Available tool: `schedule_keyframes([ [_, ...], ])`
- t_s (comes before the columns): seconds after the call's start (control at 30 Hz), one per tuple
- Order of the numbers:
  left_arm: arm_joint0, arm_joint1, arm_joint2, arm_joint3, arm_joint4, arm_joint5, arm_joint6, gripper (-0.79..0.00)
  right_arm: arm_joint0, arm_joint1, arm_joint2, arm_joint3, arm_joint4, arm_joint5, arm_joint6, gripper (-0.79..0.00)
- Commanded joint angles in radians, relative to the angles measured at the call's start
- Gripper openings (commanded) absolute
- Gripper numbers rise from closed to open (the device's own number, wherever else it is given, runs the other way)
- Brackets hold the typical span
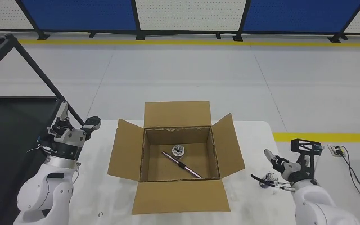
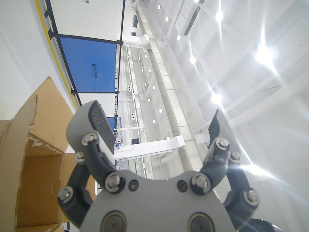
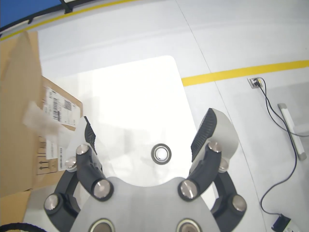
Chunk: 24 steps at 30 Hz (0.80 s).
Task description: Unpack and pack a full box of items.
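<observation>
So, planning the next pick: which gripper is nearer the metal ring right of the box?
Right. The right gripper hovers open above the ring; the left gripper sits beyond the box.

The box [image 1: 177,135] is open upward, so entry from above is free. Its four flaps [image 1: 126,149] spread outward over the table [image 1: 256,140] and block a low approach from every side. Inside the box, a pen [image 1: 181,164] crosses the floor diagonally, and a small round item [image 1: 178,150] lies near the far wall; bare cardboard shows on both sides of the pen. Right of the box, past its flap, a metal ring [image 3: 161,154] lies on the table below the spread-apart right gripper [image 3: 147,131].
</observation>
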Motion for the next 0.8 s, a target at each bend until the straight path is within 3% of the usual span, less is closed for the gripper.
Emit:
schedule_keyframes([
  [0.0, 0.000, 0.000, 0.000, 0.000, 0.000, 0.000, 0.000, 0.000, 0.004, 0.000, -0.004, -0.043, 0.027, -0.011, -0.020, 0.000],
  [0.13, 0.000, 0.000, 0.000, 0.000, 0.000, 0.000, 0.000, 0.000, -0.014, 0.002, -0.001, -0.112, 0.071, -0.040, -0.071, 0.000],
  [0.57, 0.000, 0.000, 0.000, 0.000, 0.000, 0.000, 0.000, 0.000, -0.013, 0.002, -0.006, -0.118, 0.079, -0.046, -0.080, 0.000],
  [0.77, 0.014, 0.004, 0.001, -0.010, 0.039, 0.019, -0.016, 0.000, 0.016, 0.007, -0.122, -0.149, 0.064, -0.184, -0.128, 0.000],
])
